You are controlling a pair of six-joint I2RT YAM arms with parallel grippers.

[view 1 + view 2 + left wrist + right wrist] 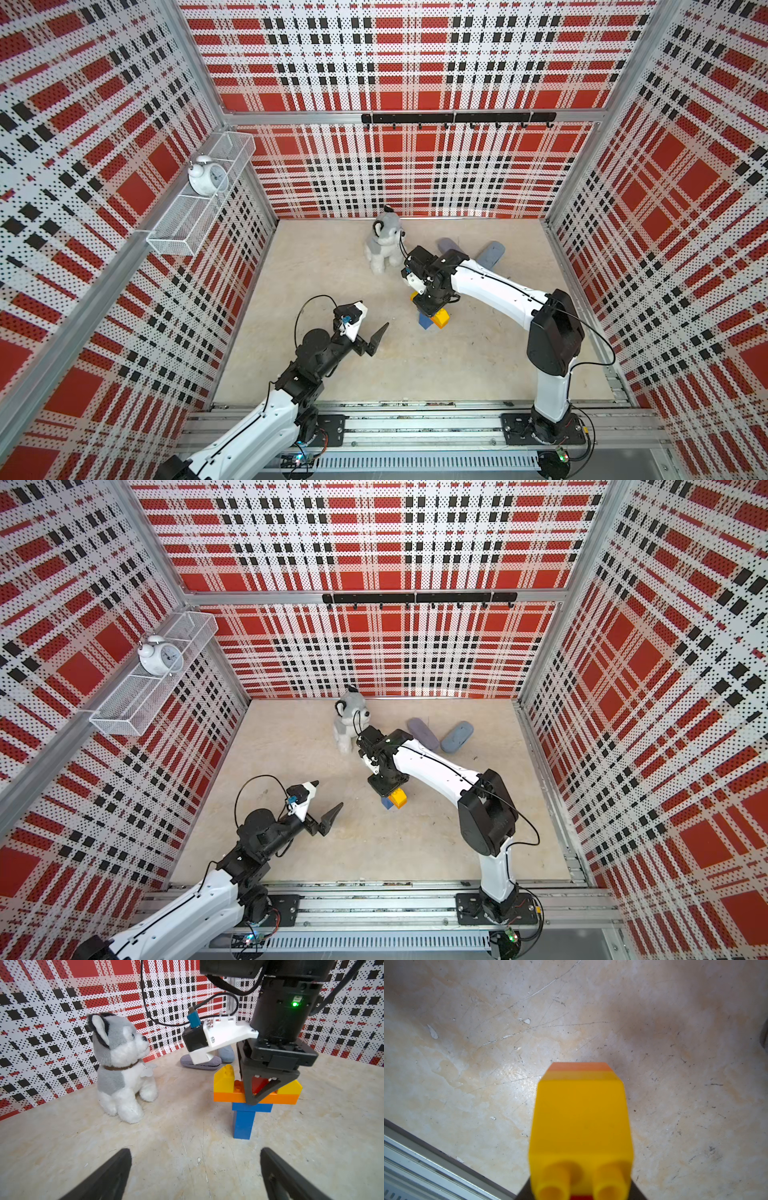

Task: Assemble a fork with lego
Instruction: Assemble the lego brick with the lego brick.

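The fork (243,1124) stands upright with the foot of its blue handle on the table. It has an orange crossbar (226,1097) and a yellow prong (224,1078) at each end. My right gripper (254,1099) comes down from above and is shut on the red middle prong (257,1084). Both top views show the fork (436,318) (397,799) under that gripper (428,307) (386,789). The right wrist view is filled by a yellow prong (581,1126) close up. My left gripper (195,1151) (372,322) (328,795) hangs open and empty, left of the fork and apart from it.
A plush husky (384,245) sits behind and left of the fork. Two grey-blue oblong cases (422,733) (457,737) lie at the back right. A wire basket (199,208) holding an alarm clock hangs on the left wall. A metal rail (415,428) runs along the front edge.
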